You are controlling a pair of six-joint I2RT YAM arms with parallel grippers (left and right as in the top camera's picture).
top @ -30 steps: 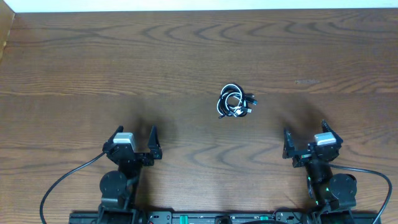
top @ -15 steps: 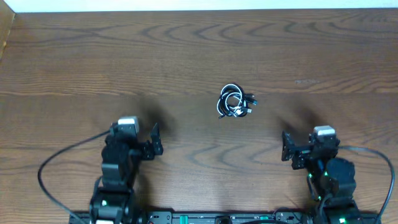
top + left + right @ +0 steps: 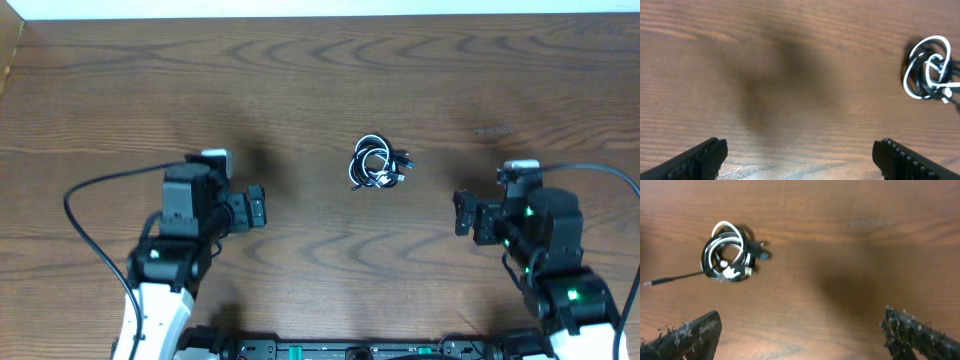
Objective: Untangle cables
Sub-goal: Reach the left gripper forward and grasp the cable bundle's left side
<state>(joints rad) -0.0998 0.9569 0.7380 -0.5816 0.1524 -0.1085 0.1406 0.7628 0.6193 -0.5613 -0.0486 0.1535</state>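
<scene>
The cables lie in one small tangled coil at the table's middle, white loops wound round black ones. The left wrist view shows the cables at its right edge. In the right wrist view the cables sit upper left, with a black plug end trailing left. My left gripper hovers left and nearer than the coil, open over bare wood. My right gripper hovers right and nearer than the coil, also open and holding nothing.
The wooden table stretches back to a pale strip along its far edge. Thick black arm cables loop beside the left arm, and another beside the right. The arm bases stand at the near edge.
Both arms have edged slightly forward towards the coil. The jaws stayed wide apart and the cables have not moved.
</scene>
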